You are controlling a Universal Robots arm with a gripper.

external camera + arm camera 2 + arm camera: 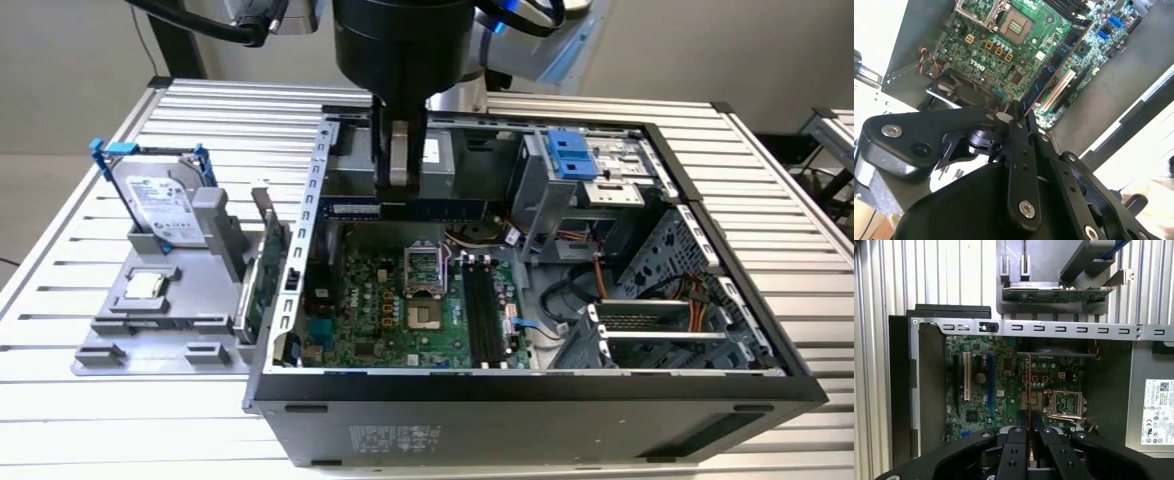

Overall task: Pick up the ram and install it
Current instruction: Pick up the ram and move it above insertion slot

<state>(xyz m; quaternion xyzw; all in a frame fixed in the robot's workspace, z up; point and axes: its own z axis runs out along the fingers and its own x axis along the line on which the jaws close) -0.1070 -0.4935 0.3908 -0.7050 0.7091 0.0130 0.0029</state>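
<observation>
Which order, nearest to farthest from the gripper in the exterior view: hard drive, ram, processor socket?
1. ram, held in the gripper's jaws.
2. processor socket, on the board inside the case.
3. hard drive, outside the case, exterior view's left.

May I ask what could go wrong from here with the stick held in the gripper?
The gripper pinches only a short stretch of the long, thin dark blue ram, so it might tilt or slip. It hangs near the open metal CPU socket and seems crosswise to the long black slots; lowered like this, it could strike the socket or miss the slots.
</observation>
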